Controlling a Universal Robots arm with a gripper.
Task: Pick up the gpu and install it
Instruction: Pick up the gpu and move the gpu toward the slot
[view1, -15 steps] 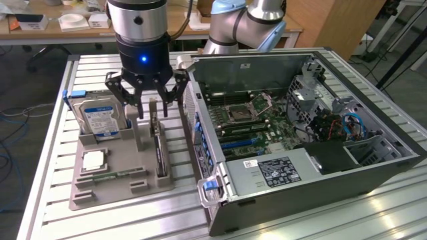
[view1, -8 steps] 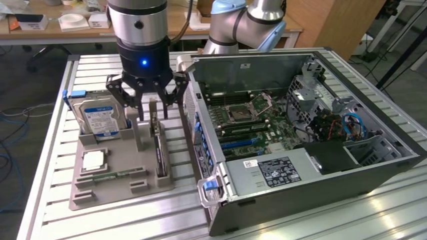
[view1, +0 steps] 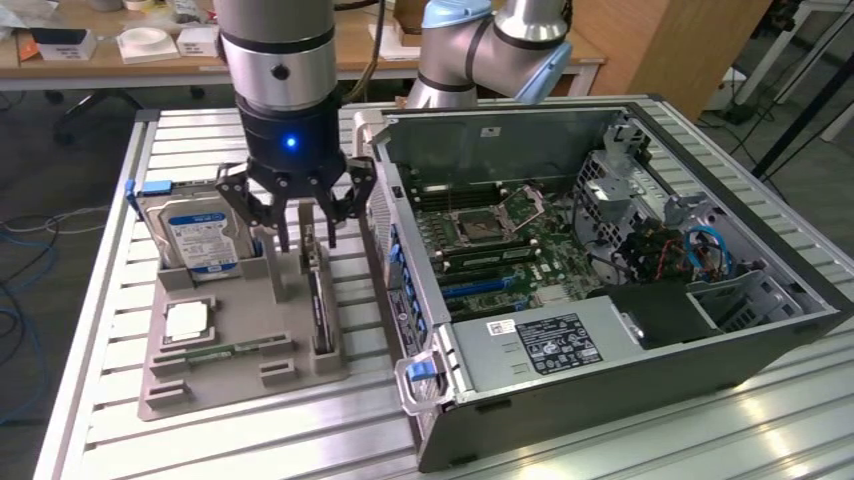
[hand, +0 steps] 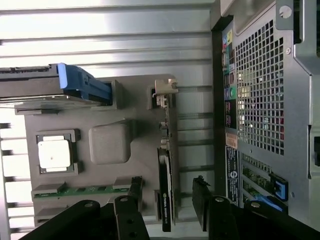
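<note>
In the exterior view, the gpu (view1: 320, 305) is a thin dark card that stands on its edge in a slot of the grey holder tray (view1: 227, 390), on the side of the tray next to the open computer case (view1: 747, 330). Its long axis runs from the far part of the tray to the near part, nearly parallel to the back panel of the case. The gripper (view1: 308, 240) hangs over the far part of the card with the fingers pointing down. The jaws are wide open and they hold nothing. The fingertips seem to be at about the height of the card's upper edge, but this is hard to judge. The hard drive (view1: 200, 240) with the blue label stands on the exterior view's left.

In the wrist view, the gpu (hand: 166, 165) is seen from its edge: a black face with a small label, and a silver bracket (hand: 166, 87) at the end near the hard drive's blue rail (hand: 82, 85). The card passes between the two fingers (hand: 200, 197) of the gripper (hand: 167, 187), one on each side, with a gap to both.
</note>
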